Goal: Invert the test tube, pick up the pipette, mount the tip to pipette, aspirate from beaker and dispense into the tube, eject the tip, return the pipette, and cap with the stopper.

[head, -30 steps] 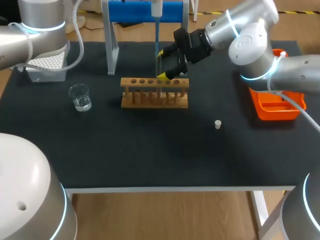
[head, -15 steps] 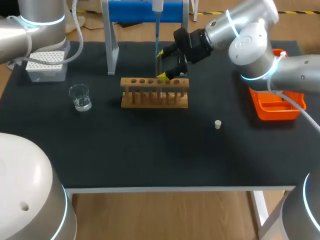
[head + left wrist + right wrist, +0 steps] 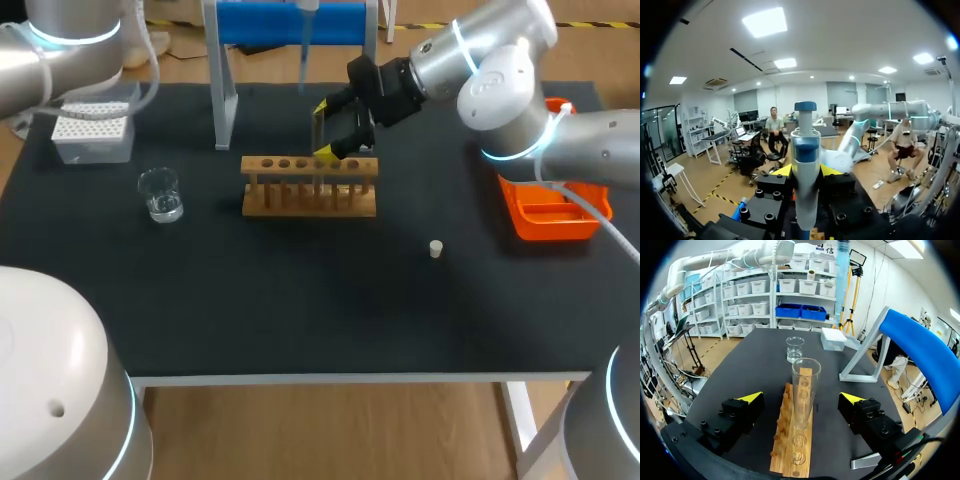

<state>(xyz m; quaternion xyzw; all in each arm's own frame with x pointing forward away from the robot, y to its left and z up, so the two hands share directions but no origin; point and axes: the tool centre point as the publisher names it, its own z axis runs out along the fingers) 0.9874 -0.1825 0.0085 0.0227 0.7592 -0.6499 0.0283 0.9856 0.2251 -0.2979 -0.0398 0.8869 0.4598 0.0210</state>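
The white-and-blue plastic pipette (image 3: 805,150), likely light and stiff, sits pinched at its barrel in the left gripper (image 3: 806,171) at the head view's upper middle, while the right gripper (image 3: 801,397) stands spread around the fragile, slippery clear glass test tube (image 3: 805,385) upright in the wooden rack (image 3: 796,450).

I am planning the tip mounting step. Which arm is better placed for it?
Left. The left gripper is shut on the pipette, and the tip box stands on that side. The right gripper is open around the test tube.
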